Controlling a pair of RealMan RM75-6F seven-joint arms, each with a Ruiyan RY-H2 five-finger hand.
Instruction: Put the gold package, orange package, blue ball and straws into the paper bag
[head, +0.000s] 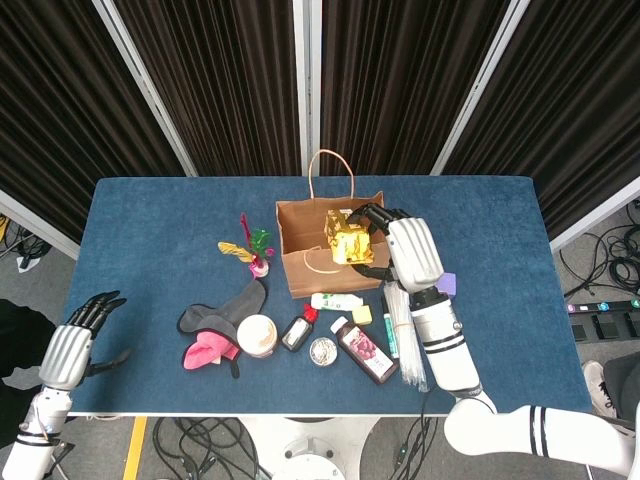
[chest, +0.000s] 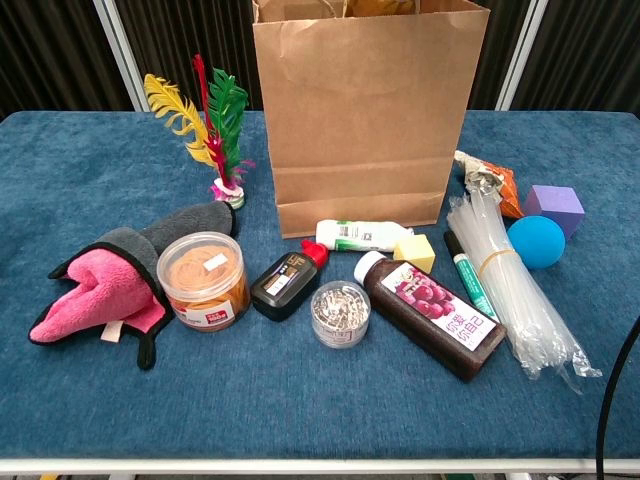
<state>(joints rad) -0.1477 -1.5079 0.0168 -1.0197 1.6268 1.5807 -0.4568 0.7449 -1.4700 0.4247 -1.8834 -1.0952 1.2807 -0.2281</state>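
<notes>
The paper bag (head: 318, 248) stands upright mid-table. Your right hand (head: 405, 250) grips the gold package (head: 347, 238) over the bag's open mouth. Straws (chest: 515, 290), blue ball (chest: 537, 242) and orange package (chest: 503, 187) lie to its right. Your left hand (head: 72, 345) hangs with fingers apart, holding nothing.

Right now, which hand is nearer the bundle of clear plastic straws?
Right. The right hand holds the gold package over the brown paper bag, just beyond the bundle of clear plastic straws. The left hand hangs at the table's far left edge.
</notes>
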